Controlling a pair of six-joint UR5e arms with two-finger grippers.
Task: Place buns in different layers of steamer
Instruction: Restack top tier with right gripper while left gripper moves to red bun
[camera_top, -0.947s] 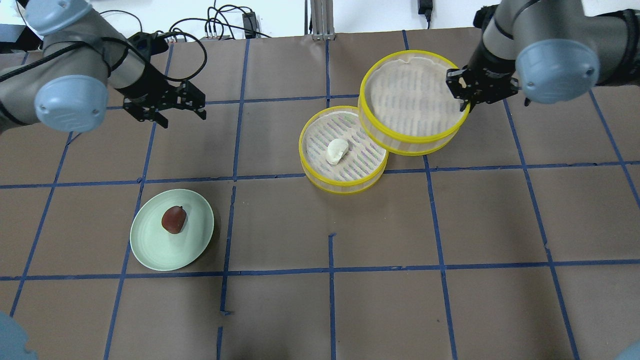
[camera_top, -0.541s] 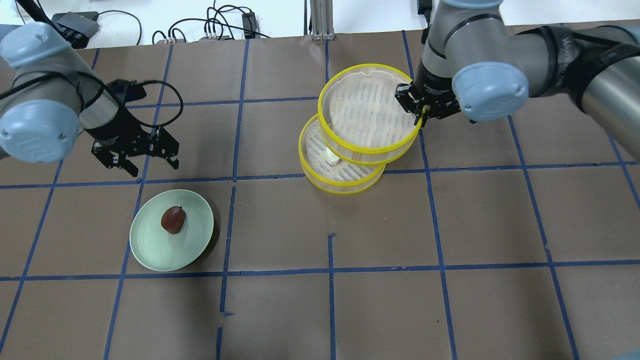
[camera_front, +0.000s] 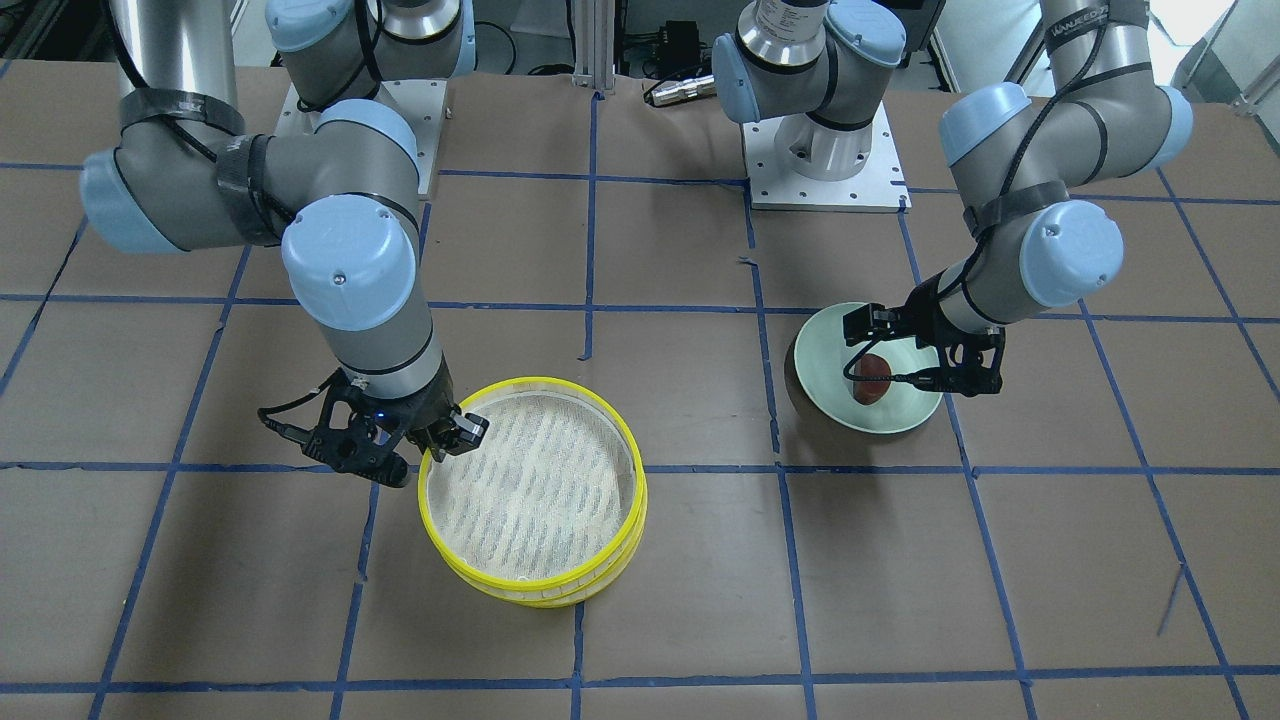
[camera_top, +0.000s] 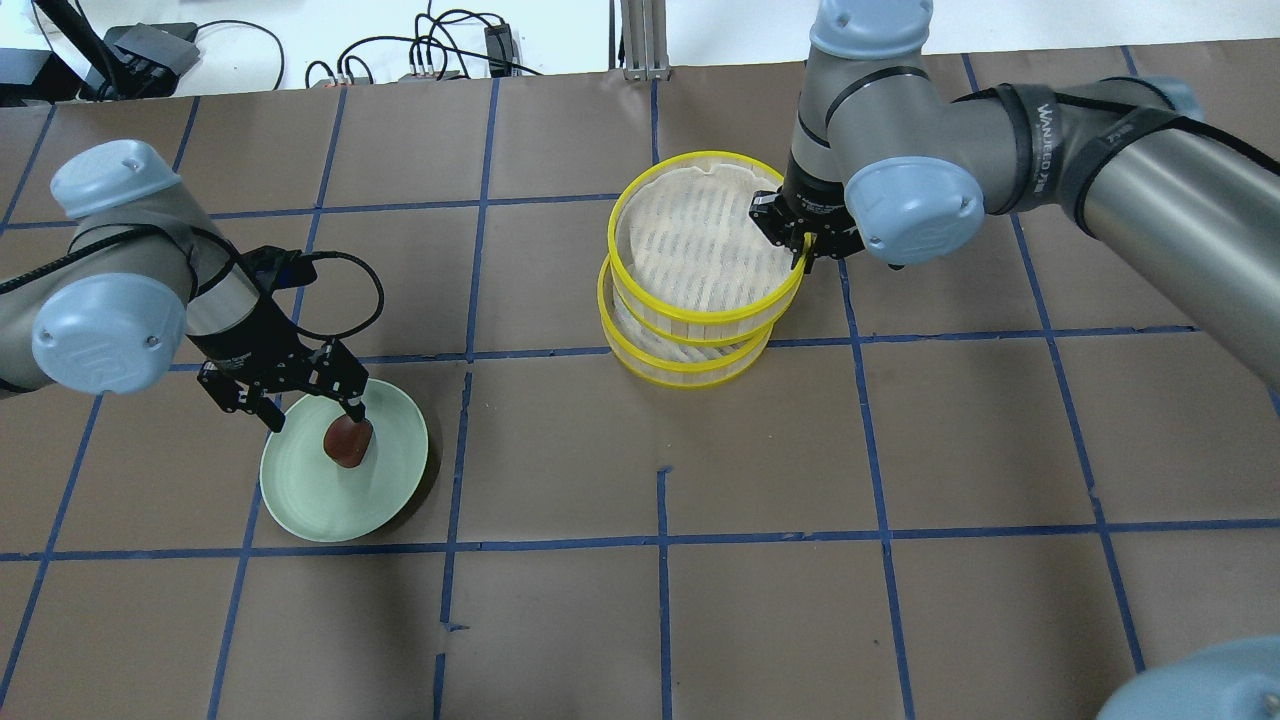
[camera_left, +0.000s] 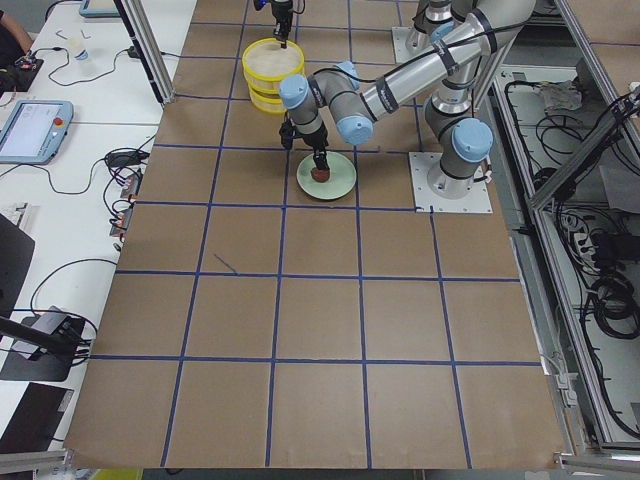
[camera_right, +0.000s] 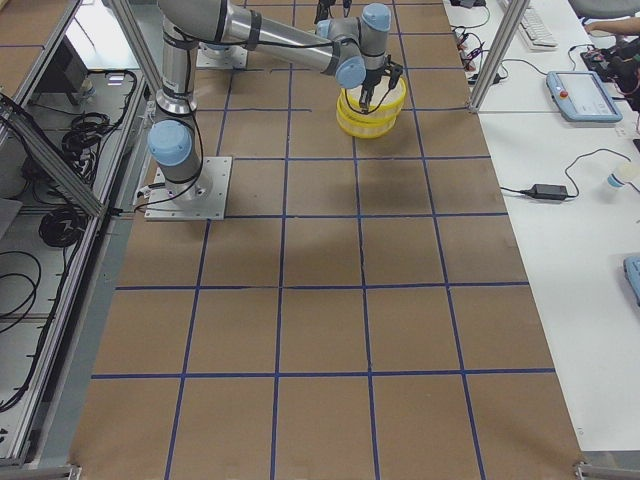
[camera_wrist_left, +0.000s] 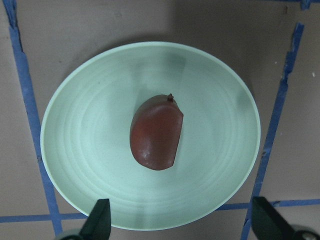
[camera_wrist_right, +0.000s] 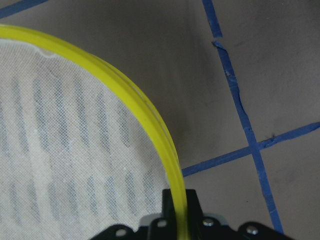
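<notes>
Right pincer (camera_wrist_right: 178, 199) clamped on the yellow rim of the upper steamer tray (camera_top: 690, 225), which sits almost over the lower tray (camera_top: 700, 372) but a bit offset; can't tell if it's seated. To do it well: keep it level, line up the rims all round, then let go and back straight out so it doesn't drag. Left pincer (camera_top: 310, 410) spread wide, low over the red bun (camera_wrist_left: 156, 132) in the middle of the green plate (camera_wrist_left: 80, 145) on the table (camera_top: 900, 450). Drop straight down with a finger either side of the bun's short width, squeeze gently, it looks smooth. White bun hidden in all views
</notes>
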